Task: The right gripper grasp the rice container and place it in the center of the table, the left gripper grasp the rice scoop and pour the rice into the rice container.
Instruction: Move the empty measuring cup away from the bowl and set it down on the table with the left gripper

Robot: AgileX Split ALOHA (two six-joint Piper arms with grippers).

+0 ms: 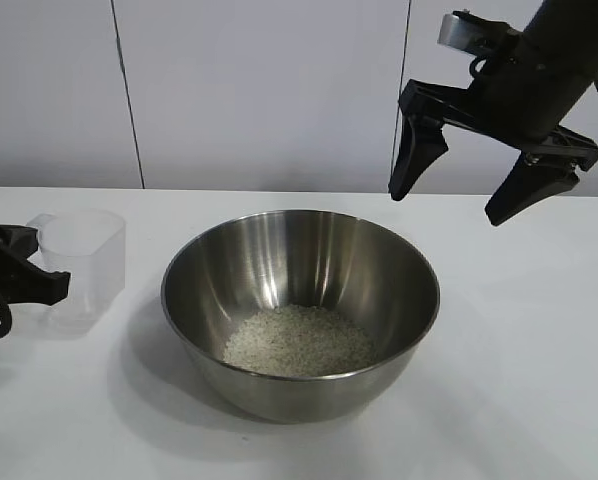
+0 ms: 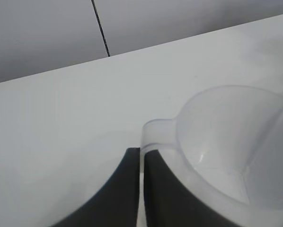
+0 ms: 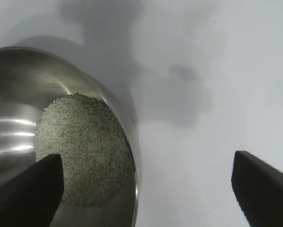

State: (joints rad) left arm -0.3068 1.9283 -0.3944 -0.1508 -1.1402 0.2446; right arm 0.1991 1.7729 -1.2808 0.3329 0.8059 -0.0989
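The rice container, a big shiny steel bowl, stands in the middle of the white table with a flat heap of rice in its bottom. The rice scoop, a clear plastic cup, stands upright and looks empty at the left. My left gripper is shut on its handle tab; the left wrist view shows the fingers pinching the tab beside the scoop. My right gripper hangs wide open and empty, high above the bowl's right rim. The right wrist view shows the right gripper over the container's wall and the rice.
A white panelled wall closes the far edge of the table. Bare tabletop lies to the right of the bowl and in front of it.
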